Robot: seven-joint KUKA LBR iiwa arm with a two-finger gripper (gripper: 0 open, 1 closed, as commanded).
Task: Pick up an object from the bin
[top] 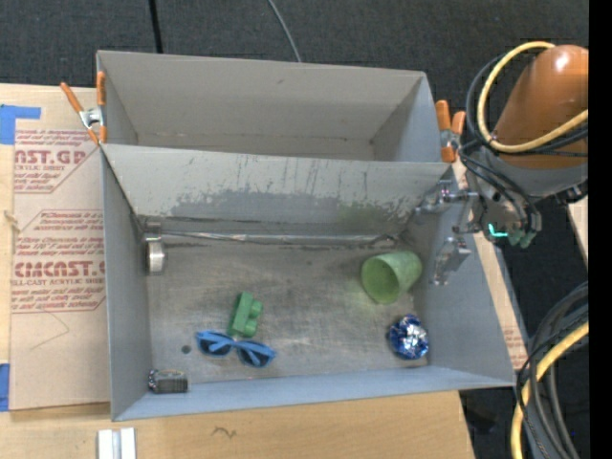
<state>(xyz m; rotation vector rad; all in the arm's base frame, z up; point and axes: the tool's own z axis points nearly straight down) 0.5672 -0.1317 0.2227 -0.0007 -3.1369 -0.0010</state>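
My gripper (442, 229) hangs at the bin's right wall, above the floor, its two metal fingers standing apart and open with nothing between them. Nearest to it is a light green cup (390, 275) lying on its side just down and left of the lower finger, apart from it. Below the cup, near the front right corner, rests a shiny blue ball (409, 338).
A green block (247, 315) and blue sunglasses (235, 346) lie at the front middle-left. A small dark grey piece (167, 382) sits in the front left corner, and a silver cylinder (155, 255) rests against the left wall. The arm with its orange cover stands outside the right rim.
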